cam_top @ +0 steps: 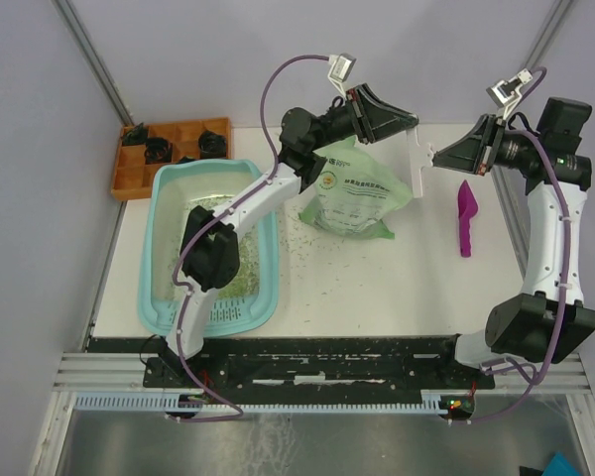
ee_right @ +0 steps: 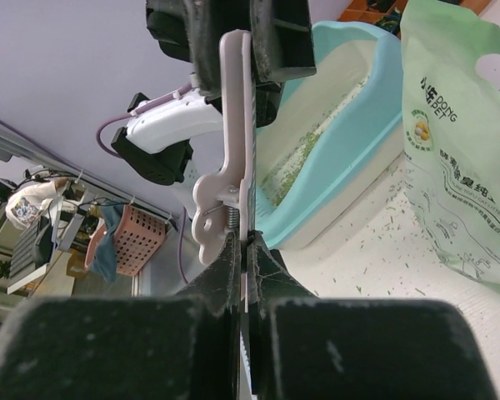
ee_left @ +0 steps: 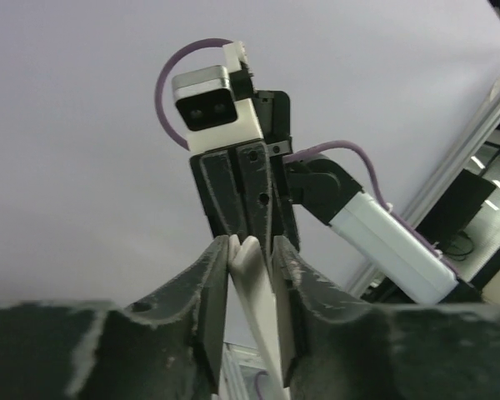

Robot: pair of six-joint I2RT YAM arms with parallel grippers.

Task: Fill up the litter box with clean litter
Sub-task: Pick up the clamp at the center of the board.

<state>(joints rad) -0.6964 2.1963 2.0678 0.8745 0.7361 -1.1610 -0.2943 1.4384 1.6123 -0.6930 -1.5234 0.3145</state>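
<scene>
The worktop (cam_top: pixel 397 288) is white and stands between plain grey walls. At its left side lies the litter box (cam_top: pixel 164 198), a light teal tub with its long side running away from me. The litter (cam_top: pixel 240 283) makes only a thin green layer on the whitish floor, mostly along the right wall and toward the near end. My left arm (cam_top: pixel 263 193) crosses above the box and hides part of the floor. Behind the box, in the far left corner, sits an orange tray (cam_top: pixel 129 174) with some black pieces in its compartments. Near the middle of the worktop stands the green and white bag (cam_top: pixel 357 198), just beside the right wall of the box, with loose granules (cam_top: pixel 307 248) scattered around it. A magenta scoop (cam_top: pixel 465 213) lies to the right of the bag, well apart from it. Above the right edge of the bag, both my pincers meet at a white clip (cam_top: pixel 417 164), which hangs in the air. My right pincer (cam_top: pixel 438 156) is clamped on one end of the clip, with its fingers pressed together on it. My left pincer (cam_top: pixel 413 123) has one finger on each side of the other end, very close to it. I cannot tell if these fingers really press the clip.
</scene>
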